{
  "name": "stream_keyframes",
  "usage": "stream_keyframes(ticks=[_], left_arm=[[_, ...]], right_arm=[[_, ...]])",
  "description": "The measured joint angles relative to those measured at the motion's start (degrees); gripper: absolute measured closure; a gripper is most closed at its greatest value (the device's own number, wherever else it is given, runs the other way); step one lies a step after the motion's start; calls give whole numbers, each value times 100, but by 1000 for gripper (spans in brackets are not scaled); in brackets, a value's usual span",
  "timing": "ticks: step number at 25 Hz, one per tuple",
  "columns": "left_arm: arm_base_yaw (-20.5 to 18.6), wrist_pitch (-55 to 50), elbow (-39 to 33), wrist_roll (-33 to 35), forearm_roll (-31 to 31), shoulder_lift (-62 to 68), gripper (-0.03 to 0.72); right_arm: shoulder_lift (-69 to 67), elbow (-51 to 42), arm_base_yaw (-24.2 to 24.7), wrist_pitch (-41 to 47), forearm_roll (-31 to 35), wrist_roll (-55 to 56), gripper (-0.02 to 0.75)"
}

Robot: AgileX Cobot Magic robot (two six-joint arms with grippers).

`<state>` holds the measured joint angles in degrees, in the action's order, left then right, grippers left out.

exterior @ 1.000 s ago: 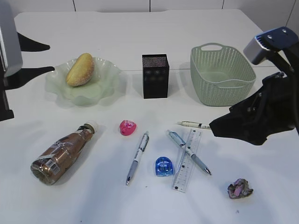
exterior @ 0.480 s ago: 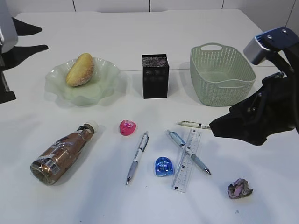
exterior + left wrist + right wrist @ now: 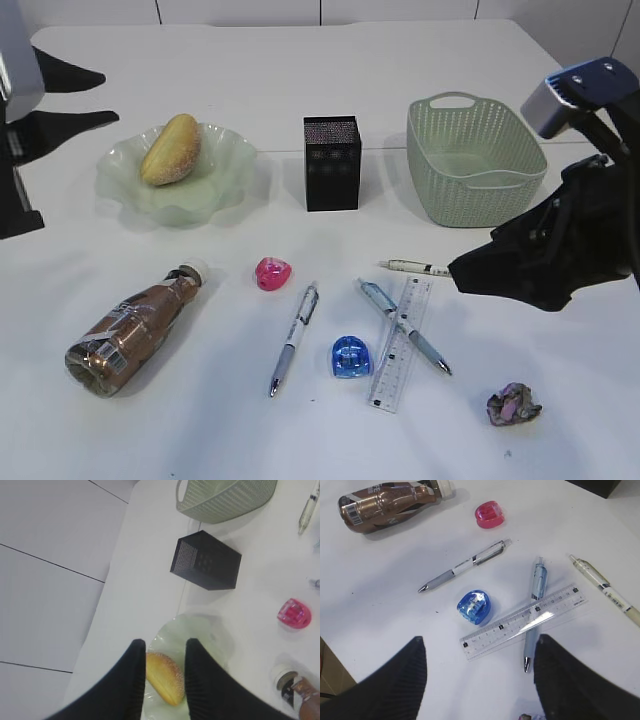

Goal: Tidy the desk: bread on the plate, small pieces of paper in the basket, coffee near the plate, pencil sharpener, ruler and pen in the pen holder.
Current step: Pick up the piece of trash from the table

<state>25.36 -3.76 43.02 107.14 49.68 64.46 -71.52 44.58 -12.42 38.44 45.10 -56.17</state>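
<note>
The bread [image 3: 171, 150] already lies on the plate [image 3: 225, 185] at the back left of the worktop [image 3: 300, 60] in the exterior view, so that step looks done. The coffee [image 3: 130, 325] lies on its side in front of the plate, arguably near but not stood up. Nothing shows in the pen holder [image 3: 332, 163] or the basket [image 3: 475, 160]; three pens, the ruler [image 3: 402, 342], a pink sharpener [image 3: 272, 272], a blue sharpener [image 3: 350, 357] and a crumpled paper [image 3: 514, 404] lie loose on the worktop.

In the left wrist view, the left claw [image 3: 162, 672] hangs above the bread with its fingers apart, holding nothing.

In the right wrist view, the right claw [image 3: 480, 675] is spread wide and empty over the ruler, which lies across one pen [image 3: 535, 612].
</note>
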Motion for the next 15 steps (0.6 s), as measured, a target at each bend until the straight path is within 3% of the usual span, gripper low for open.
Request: stream_keyframes(ticks=[4, 9, 15], left_arm=[[63, -23, 0, 0, 619, 0, 503], [63, -26, 0, 0, 2119, 0, 503], [63, -36, 0, 0, 3107, 0, 503]], right_arm=[[0, 0, 0, 0, 0, 0, 216], [0, 0, 0, 11, 0, 0, 216], [0, 0, 0, 71, 0, 0, 216]])
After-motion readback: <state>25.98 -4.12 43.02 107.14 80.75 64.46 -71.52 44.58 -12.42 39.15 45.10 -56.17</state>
